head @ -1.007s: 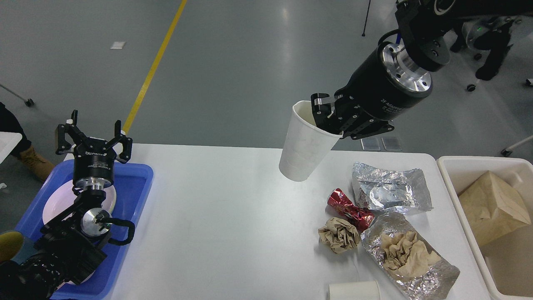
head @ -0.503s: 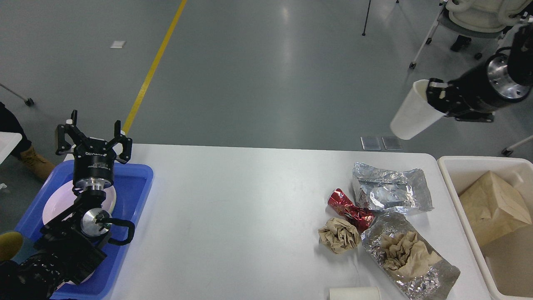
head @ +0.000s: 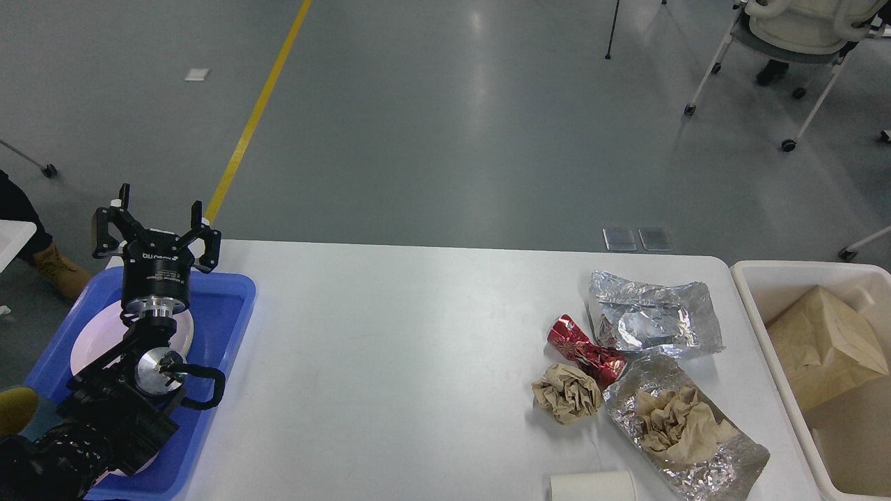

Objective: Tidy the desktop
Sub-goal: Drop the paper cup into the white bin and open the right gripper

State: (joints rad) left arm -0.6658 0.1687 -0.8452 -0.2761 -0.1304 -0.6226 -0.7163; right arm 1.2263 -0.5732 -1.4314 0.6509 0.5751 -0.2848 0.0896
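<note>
Gone from view since a second ago: right arm and its white cup. Left gripper point(head: 154, 227) spread apart, empty, over blue tray point(head: 233, 306) at left. Remaining on white desktop point(head: 390, 362), near right: 2 foil wrappers point(head: 654, 316), red wrapper point(head: 583, 349), crumpled paper point(head: 567, 392).

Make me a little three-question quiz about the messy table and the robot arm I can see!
1. True or false: the left gripper is open.
2. What sits in the blue tray? A) white plate B) banana C) book
3. Fill in: the red wrapper lies on the desktop between two pieces of crumpled ____.

Key: 1 true; 2 A; 3 foil
</note>
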